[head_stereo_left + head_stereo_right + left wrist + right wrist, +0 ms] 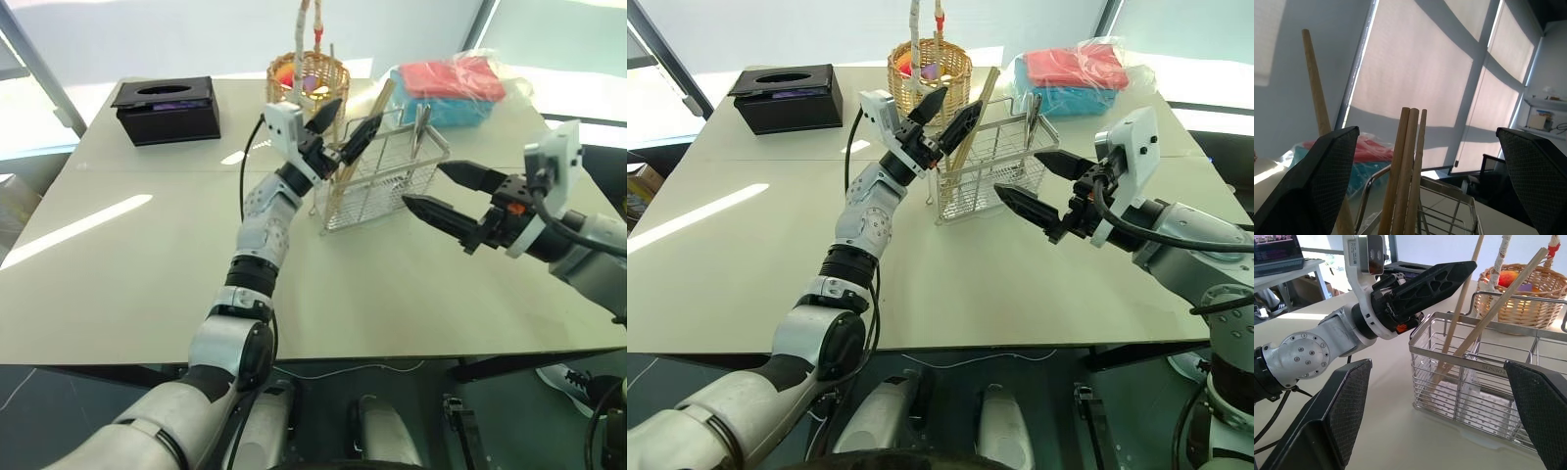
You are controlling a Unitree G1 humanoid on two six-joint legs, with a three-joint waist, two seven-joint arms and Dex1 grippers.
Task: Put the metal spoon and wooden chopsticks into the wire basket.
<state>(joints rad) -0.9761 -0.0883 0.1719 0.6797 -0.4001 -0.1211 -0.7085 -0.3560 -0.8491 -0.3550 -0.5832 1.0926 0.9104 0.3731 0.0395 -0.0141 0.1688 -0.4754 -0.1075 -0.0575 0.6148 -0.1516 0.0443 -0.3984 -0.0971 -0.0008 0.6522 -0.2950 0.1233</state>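
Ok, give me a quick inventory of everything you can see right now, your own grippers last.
wire basket: one, silver, mid-table.
wooden chopsticks: light brown, standing tilted in the wire basket's left end; count unclear.
metal spoons: at least two, silver, upright in the wire basket's right end.
wicker basket: one, tan, behind the wire basket, with colourful items inside.
tissue box: one, black, far left of the table.
bagged cloths: red over teal, in clear plastic, far right.
table: one, pale.
left gripper: black fingers open, at the chopsticks.
right gripper: black fingers open, near the wire basket's right end.
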